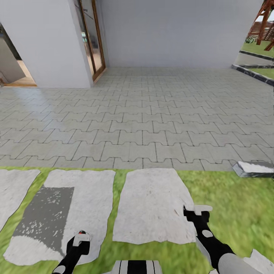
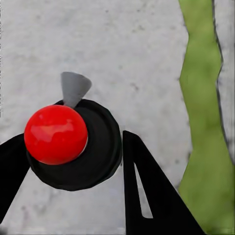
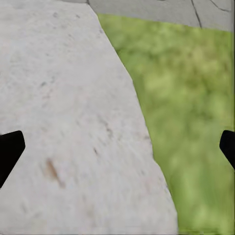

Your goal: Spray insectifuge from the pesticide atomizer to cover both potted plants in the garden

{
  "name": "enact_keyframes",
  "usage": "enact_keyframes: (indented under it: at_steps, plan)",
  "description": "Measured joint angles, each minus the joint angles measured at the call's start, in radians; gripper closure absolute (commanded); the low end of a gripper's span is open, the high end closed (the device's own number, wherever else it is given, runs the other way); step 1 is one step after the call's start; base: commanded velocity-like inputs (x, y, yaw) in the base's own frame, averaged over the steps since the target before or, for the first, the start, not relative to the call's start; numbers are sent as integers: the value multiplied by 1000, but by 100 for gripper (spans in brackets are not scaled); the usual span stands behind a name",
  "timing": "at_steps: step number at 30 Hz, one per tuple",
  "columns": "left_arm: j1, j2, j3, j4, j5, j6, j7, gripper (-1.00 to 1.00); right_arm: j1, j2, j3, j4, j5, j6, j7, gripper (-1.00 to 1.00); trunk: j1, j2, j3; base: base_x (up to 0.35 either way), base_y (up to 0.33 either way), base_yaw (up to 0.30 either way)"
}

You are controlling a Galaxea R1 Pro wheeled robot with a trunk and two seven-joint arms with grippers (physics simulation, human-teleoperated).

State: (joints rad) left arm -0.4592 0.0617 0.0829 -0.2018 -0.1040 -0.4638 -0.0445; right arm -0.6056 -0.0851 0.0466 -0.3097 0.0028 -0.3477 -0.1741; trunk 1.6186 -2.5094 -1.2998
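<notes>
Left gripper [image 2: 73, 171]: I have its dark fingers [image 2: 147, 196] clamped on either side of the pesticide atomizer [image 2: 73, 147], low over a stepping slab.
Pesticide atomizer: in my left wrist view I look down on its round black cap with a red ball on top and a small grey nozzle poking out; in the head view I see just a red speck at the left gripper [image 1: 80, 238].
Right gripper [image 1: 195, 211]: held out over the edge of the middle slab; in the right wrist view only the two dark fingertips [image 3: 10, 152] show at opposite borders, wide apart with nothing between them.
Ground beneath me: pale stepping slabs [image 1: 152, 205] set in green lawn [image 1: 228, 205]; the second slab from the left carries a dark grey patch.
Ahead: a grey interlocking-paver terrace [image 1: 144, 114] running up to a plain grey house wall [image 1: 171, 30], with a wood-framed glass door [image 1: 93, 38] at the left.
Far right: a strip of lawn behind a dark kerb and a brown wooden structure [image 1: 262, 26].
Potted plants: I cannot spot them from here.
</notes>
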Motion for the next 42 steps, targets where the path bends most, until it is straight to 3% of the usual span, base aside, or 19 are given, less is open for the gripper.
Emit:
enact_keyframes:
  at_steps: [5,9,12,17,27,42]
  plan:
    - [60,-1,1,4,36,-71,2,100,3,-1,0,220,-1,-199,2,-100,-2,1,27,0,0,-5]
    - [107,3,4,2,98,-90,1,100,70,-1,-1,271,-1,-259,2,-100,-4,2,49,0,0,0]
    - [134,9,6,-1,122,-94,1,100,128,-1,-1,279,-1,-270,3,-100,-5,3,65,0,0,0]
    - [145,19,5,-2,128,-95,2,100,171,1,2,281,-1,-273,2,-100,-8,4,92,0,0,0]
    - [147,14,4,0,135,-96,82,100,179,7,2,281,-2,-273,3,-100,-12,6,147,0,0,0]
    - [147,18,5,0,133,-94,89,100,180,7,3,281,1,-273,6,-100,-22,16,217,0,0,0]
